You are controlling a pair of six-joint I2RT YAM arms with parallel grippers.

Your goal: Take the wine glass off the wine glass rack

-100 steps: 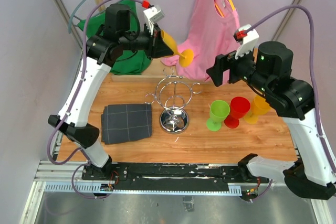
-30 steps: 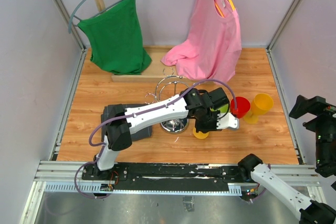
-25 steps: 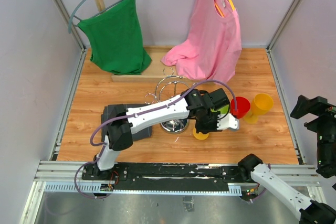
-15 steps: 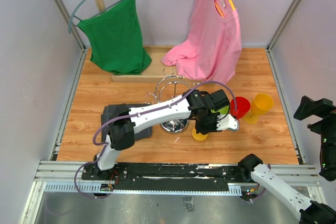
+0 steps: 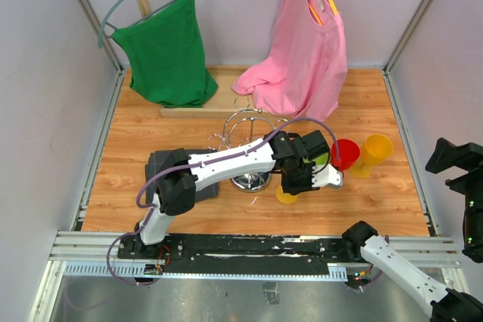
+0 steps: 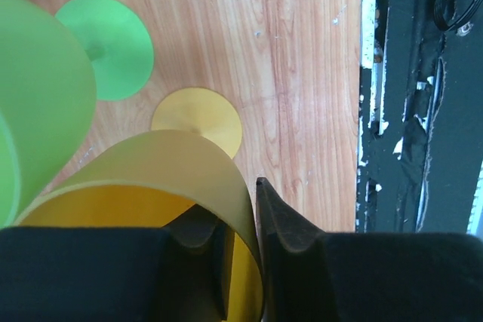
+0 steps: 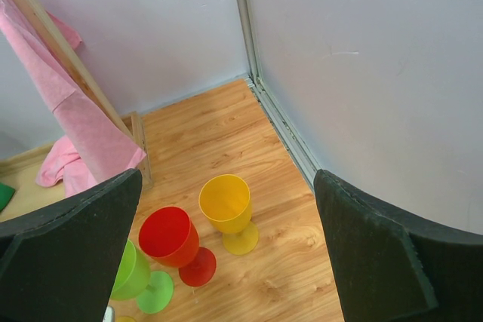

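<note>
The chrome wine glass rack (image 5: 250, 143) stands mid-table with no glass on its arms. My left gripper (image 5: 303, 174) reaches past it to the right and is slightly open and opening around the rim of a yellow wine glass (image 6: 151, 179), one finger (image 6: 283, 224) outside the bowl and one inside. The glass hangs upright with its round foot (image 6: 196, 115) at or just above the wood; the foot also shows in the top view (image 5: 287, 195). My right gripper (image 7: 226, 175) is wide open and empty, raised high at the far right (image 5: 453, 157).
A green glass (image 6: 38, 96), a red glass (image 5: 345, 152) and an orange-yellow glass (image 5: 375, 148) stand right of the rack. A folded dark cloth (image 5: 177, 175) lies to its left. Green (image 5: 166, 43) and pink (image 5: 306, 50) shirts hang at the back. The black front rail (image 6: 423, 111) is close.
The left arm brought the yellow glass from high at the back down in front of the green glass, then stayed nearly still. The right arm withdrew to the far right.
</note>
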